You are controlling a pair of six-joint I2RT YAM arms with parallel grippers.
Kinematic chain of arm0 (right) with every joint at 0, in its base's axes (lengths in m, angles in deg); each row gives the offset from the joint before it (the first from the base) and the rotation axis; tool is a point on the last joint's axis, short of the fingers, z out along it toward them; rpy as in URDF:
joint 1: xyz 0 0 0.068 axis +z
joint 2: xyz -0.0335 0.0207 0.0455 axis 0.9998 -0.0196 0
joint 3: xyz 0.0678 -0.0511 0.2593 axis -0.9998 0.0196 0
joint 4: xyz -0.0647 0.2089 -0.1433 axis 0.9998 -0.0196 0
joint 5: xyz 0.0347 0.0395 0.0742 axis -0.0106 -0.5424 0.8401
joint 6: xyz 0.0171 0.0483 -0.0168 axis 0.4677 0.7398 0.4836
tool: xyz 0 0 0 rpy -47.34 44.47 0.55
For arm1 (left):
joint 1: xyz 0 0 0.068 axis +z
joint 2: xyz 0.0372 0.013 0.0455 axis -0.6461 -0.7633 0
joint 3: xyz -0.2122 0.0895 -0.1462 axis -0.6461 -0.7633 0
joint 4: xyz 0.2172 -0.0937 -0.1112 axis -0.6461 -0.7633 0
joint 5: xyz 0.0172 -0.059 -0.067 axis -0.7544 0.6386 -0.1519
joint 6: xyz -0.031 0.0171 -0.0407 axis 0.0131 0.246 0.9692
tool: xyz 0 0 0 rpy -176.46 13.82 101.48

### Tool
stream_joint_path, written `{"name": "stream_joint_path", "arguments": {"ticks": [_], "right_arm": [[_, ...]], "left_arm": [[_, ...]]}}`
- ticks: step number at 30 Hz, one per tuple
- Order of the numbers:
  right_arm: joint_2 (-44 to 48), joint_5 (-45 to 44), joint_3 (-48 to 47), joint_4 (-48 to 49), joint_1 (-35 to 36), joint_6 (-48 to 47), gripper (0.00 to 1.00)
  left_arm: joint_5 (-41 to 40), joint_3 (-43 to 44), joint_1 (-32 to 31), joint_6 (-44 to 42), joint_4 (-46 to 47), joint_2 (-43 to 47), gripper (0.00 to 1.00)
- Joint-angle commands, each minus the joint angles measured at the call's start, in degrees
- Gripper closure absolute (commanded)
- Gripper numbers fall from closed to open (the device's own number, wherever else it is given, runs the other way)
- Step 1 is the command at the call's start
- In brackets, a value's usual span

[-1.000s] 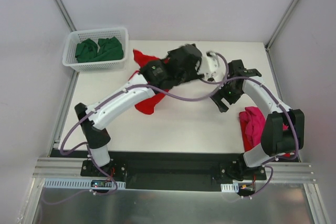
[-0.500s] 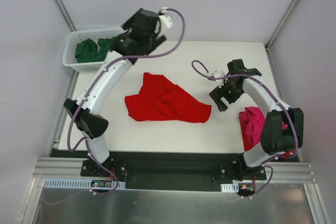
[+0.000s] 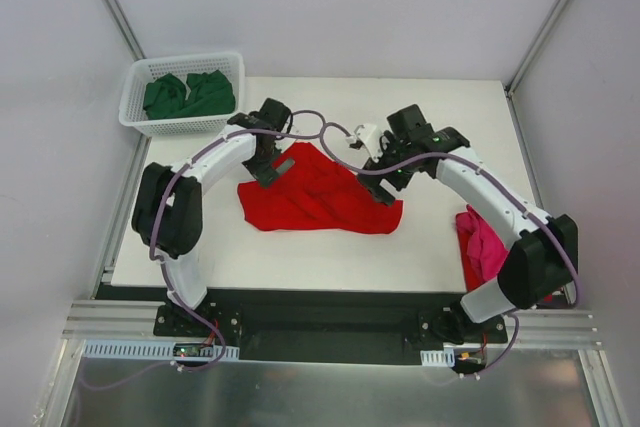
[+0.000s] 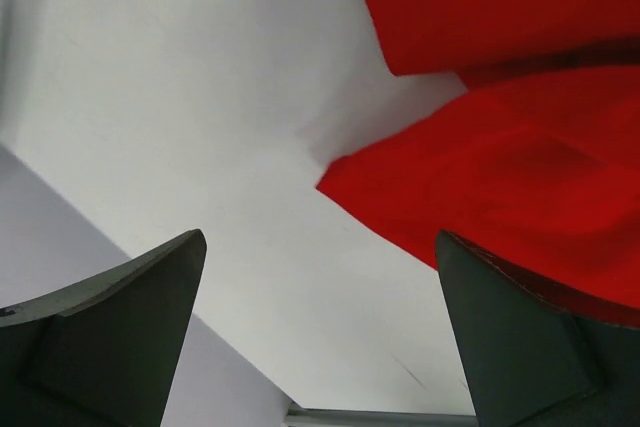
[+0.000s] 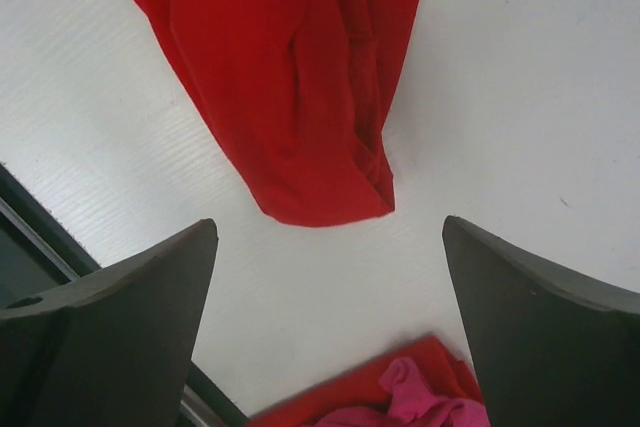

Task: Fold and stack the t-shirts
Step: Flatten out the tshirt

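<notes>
We see red t-shirt (image 3: 320,192) crumpled mid tabletop (image 3: 300,247), unfolded; left fingers (image 4: 110,337) and right fingers (image 5: 540,327) spread, empty above it; pink t-shirt (image 3: 482,242) at right edge, green t-shirts (image 3: 188,95) in far-left basket (image 3: 135,112); we judge it early

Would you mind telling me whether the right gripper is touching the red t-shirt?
Apart. The right wrist view shows the open right gripper with bare white table between each finger and the red t-shirt.
</notes>
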Motion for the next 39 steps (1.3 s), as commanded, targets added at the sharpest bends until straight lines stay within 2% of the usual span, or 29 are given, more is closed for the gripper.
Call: {"name": "stream_joint_path", "arguments": {"ticks": [1,6,9,14,15,17,18,24,33,34,36,37,39], "right_arm": [[-4.8,-4.3,-2.9,4.9,3.2,2.9,0.01],[-9.2,-3.6,-3.2,10.9,4.5,3.2,0.1],[-11.5,-1.4,-2.7,15.6,4.8,3.1,0.32],[-13.8,1.5,-4.9,18.3,5.8,5.3,0.32],[-14.1,2.1,-5.4,18.3,6.3,5.9,0.37],[-15.1,2.9,-7.1,17.8,7.0,6.2,0.4],[-15.3,3.9,-7.5,17.5,7.8,6.8,0.46],[-20.0,9.5,-11.6,12.5,9.7,8.2,0.45],[-23.4,5.9,-8.7,14.0,11.2,7.0,0.45],[-23.5,5.5,-8.6,14.3,11.2,6.9,0.47],[-23.6,5.8,-8.8,13.5,11.2,6.8,0.7],[-23.3,6.4,-9.1,13.2,11.2,6.8,0.96],[-21.9,7.3,-9.2,11.6,11.2,6.8,0.99]], "left_arm": [[8.8,-3.2,2.8,7.4,-0.5,2.8,0.01],[12.5,-7.3,11.8,8.0,0.1,6.5,0.01],[13.1,-11.0,15.0,6.9,1.7,9.4,0.01],[14.5,-15.2,17.2,7.0,3.0,11.7,0.01],[14.7,-15.5,17.3,7.0,3.3,12.0,0.0],[14.7,-17.0,17.7,7.0,3.6,12.4,0.01],[14.5,-17.6,17.8,6.9,3.9,12.8,0.01],[12.4,-21.4,18.3,5.5,6.3,14.8,0.01],[13.2,-23.6,19.5,5.0,6.5,18.1,0.01],[13.4,-23.7,19.5,5.0,6.5,18.2,0.01],[13.6,-23.8,19.5,5.1,6.5,18.5,0.01],[13.6,-23.9,19.5,5.0,6.5,18.5,0.01],[13.5,-23.9,19.5,5.0,6.5,18.5,0.01]]}}
